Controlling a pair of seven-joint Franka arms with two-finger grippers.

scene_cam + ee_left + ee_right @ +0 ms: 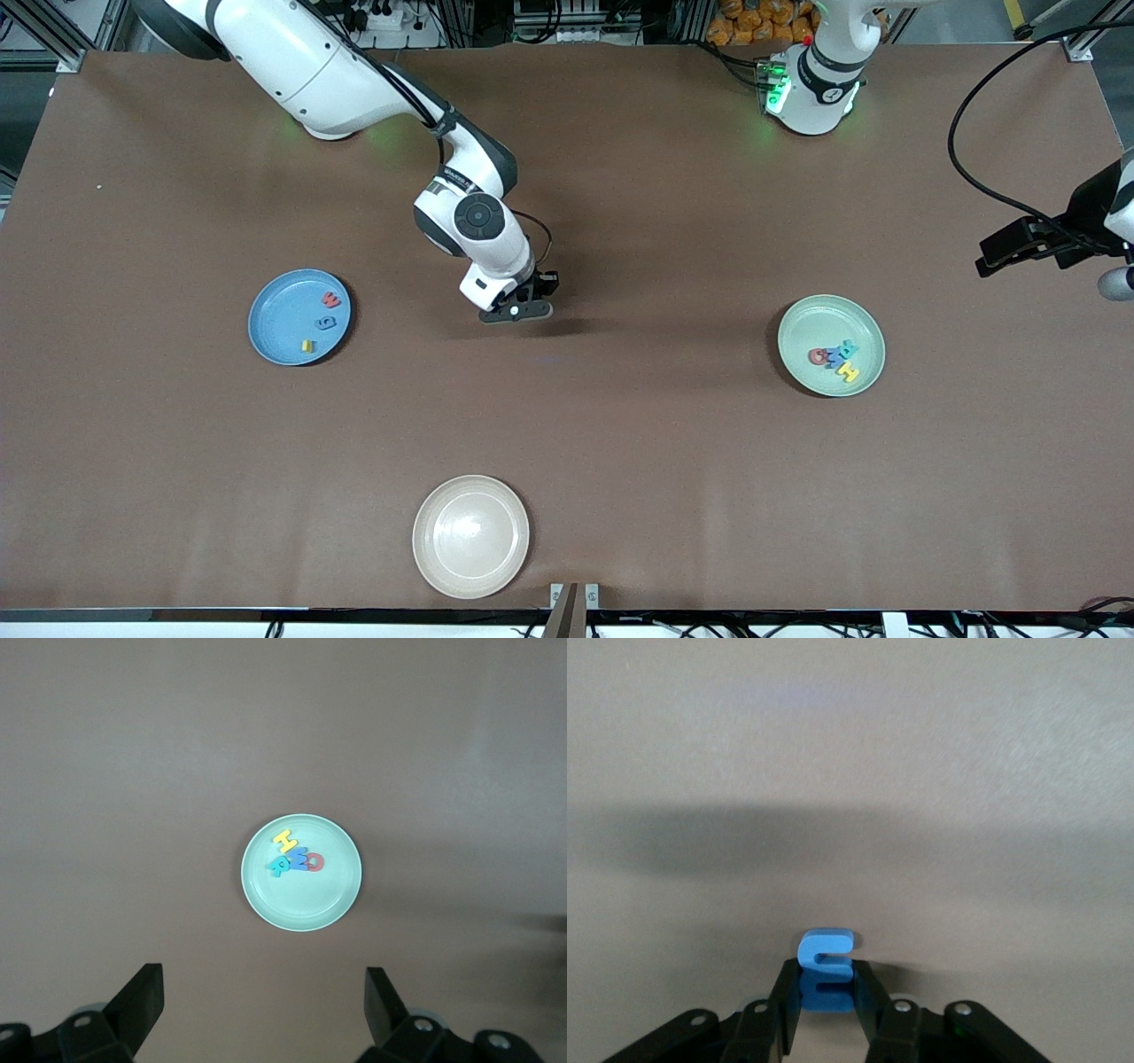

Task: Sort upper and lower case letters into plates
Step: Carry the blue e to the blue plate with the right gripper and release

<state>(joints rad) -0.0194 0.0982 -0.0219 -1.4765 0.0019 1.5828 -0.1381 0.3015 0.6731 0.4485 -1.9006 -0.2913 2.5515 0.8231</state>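
The right pincer [826, 1005], low over the bench's [620, 443] middle, clenches a blue letter [825, 957] by its lower end; so shallow a grip could let it slip. The left pincer [261, 1010] is moving, released, above the mint plate [341, 895].

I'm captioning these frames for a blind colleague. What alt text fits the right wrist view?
The right claw is shut on a small blue letter, low over the bare brown table. The claw's shadow falls across the tabletop.
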